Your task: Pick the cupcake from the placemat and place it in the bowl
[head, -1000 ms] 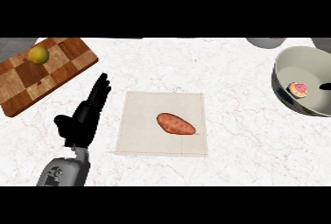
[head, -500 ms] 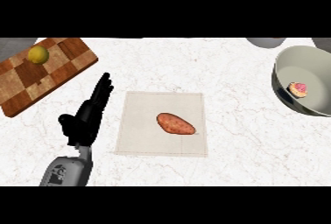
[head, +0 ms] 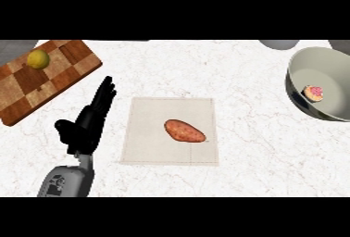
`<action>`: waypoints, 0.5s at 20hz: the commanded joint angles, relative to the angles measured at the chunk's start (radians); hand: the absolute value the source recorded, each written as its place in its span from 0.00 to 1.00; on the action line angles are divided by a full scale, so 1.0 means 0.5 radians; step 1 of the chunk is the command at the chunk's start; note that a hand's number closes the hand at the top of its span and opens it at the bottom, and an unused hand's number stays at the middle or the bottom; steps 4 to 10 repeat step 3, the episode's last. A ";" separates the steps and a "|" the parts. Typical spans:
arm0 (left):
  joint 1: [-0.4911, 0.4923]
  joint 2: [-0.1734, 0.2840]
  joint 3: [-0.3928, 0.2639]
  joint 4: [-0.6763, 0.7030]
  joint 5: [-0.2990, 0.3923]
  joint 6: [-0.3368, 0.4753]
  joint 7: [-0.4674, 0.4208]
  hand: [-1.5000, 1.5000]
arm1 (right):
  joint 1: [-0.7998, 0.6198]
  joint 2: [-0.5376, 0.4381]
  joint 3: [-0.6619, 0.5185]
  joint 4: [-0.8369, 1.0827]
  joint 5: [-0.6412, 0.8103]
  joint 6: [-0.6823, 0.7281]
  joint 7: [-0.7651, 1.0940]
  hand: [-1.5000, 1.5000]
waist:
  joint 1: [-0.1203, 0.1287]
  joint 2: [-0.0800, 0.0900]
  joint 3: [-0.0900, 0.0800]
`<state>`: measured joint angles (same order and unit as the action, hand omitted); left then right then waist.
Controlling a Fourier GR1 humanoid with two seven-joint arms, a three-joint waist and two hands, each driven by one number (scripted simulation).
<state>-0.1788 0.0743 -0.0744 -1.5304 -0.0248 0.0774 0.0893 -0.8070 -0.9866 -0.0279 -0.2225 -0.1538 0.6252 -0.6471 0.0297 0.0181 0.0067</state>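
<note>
Left hand [head: 87, 121] rests flat, fingers straight, just left of placemat [head: 171, 131]. Cupcake [head: 315, 93] sits in bowl [head: 301, 65], far right; right hand unseen.

— Where is the cupcake [head: 314, 92]?
— Inside the bowl [head: 301, 74] at the far right; small, pink-topped with a pale rim; it rests on the bowl's inner floor toward the left.
— And the bowl?
— Grey-white, deep, upright; partly cut by the right edge.
— The placemat [head: 147, 139]?
— Pale beige, square, flat on the tabletop at the centre, well apart from the bowl.
</note>
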 commanded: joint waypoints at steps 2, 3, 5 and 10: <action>-0.022 0.037 0.033 -0.010 0.027 -0.037 -0.001 0.50 | 0.154 -0.004 -0.013 -0.030 -0.017 0.368 -0.338 0.00 | 0.008 0.006 0.004; -0.002 -0.027 0.001 0.014 0.001 0.014 -0.031 0.50 | 0.173 -0.049 -0.006 -0.068 -0.012 0.414 -0.352 0.00 | -0.011 -0.002 0.001; -0.002 -0.027 0.001 0.014 0.001 0.014 -0.031 0.50 | 0.173 -0.049 -0.006 -0.068 -0.012 0.414 -0.352 0.00 | -0.011 -0.002 0.001; -0.002 -0.027 0.001 0.014 0.001 0.014 -0.031 0.50 | 0.173 -0.049 -0.006 -0.068 -0.012 0.414 -0.352 0.00 | -0.011 -0.002 0.001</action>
